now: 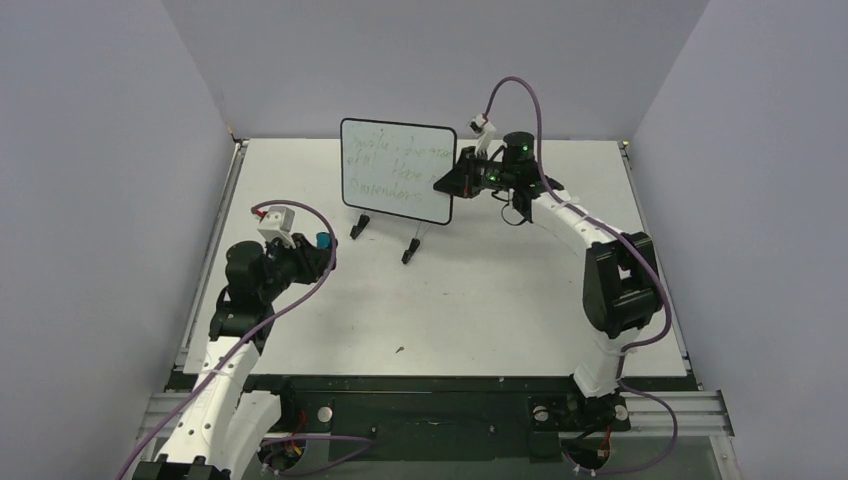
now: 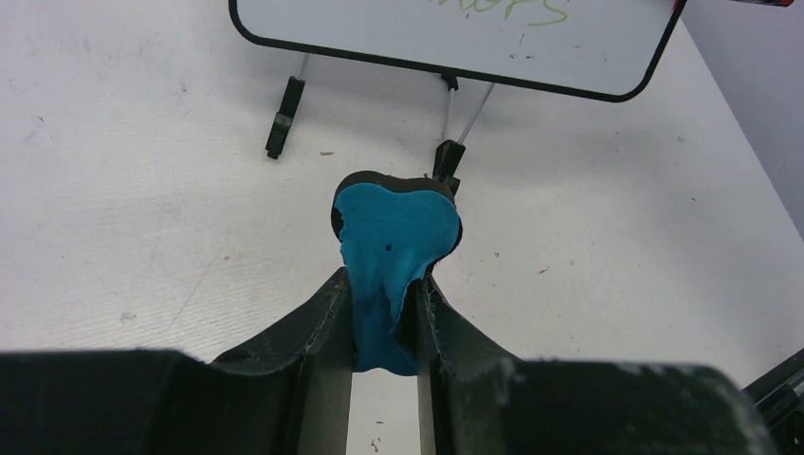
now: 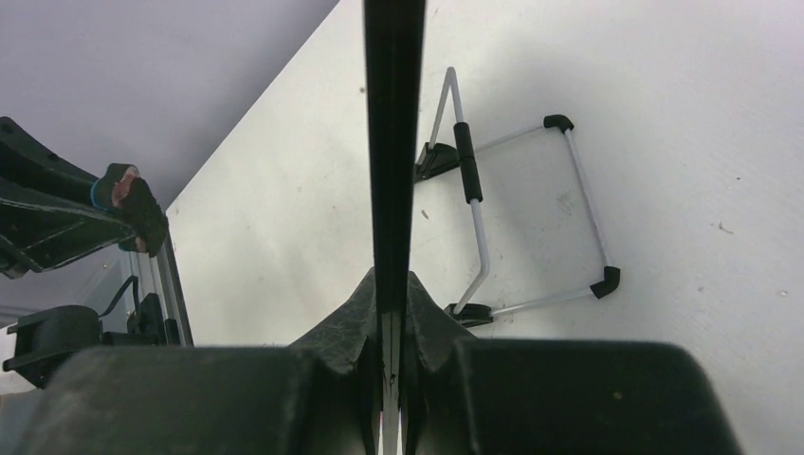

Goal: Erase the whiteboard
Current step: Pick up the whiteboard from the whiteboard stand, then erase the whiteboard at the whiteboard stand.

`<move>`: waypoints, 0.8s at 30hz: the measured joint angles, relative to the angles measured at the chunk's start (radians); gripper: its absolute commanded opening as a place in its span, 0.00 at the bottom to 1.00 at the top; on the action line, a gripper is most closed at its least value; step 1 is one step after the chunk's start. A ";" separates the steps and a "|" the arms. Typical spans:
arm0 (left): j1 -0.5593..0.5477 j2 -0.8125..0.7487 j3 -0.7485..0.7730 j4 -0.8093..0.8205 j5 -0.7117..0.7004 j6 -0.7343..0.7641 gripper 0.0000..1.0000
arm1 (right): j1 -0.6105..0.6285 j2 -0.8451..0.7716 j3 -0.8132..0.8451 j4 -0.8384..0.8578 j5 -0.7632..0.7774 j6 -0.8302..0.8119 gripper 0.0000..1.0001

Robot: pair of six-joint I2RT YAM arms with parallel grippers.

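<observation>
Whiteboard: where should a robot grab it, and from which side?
Grip the whiteboard by its thin right edge, from the right, one finger in front and one behind. It is held up off a wire stand, so that edge is exposed and the written face is left clear. The right end effector grips it there.

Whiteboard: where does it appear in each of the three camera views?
Top external: whiteboard upright, back centre.
Left wrist: its lower part along the top edge.
Right wrist: edge-on, a black vertical strip at centre.
Shared landmark: the wire stand.
</observation>
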 measured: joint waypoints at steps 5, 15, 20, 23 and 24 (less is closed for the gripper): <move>0.000 -0.029 -0.002 0.046 0.018 -0.090 0.00 | -0.005 -0.118 0.066 -0.280 -0.003 -0.136 0.00; -0.015 -0.138 -0.021 0.170 0.089 -0.344 0.00 | -0.080 -0.443 0.006 -0.945 -0.057 -0.638 0.00; -0.142 -0.193 -0.037 0.145 0.044 -0.388 0.00 | -0.153 -0.524 -0.153 -1.163 -0.097 -0.824 0.00; -0.252 -0.232 -0.073 0.130 -0.022 -0.407 0.00 | -0.211 -0.548 -0.215 -1.185 -0.146 -0.867 0.00; -0.284 -0.241 -0.088 0.129 -0.050 -0.418 0.00 | -0.234 -0.558 -0.232 -1.188 -0.159 -0.877 0.00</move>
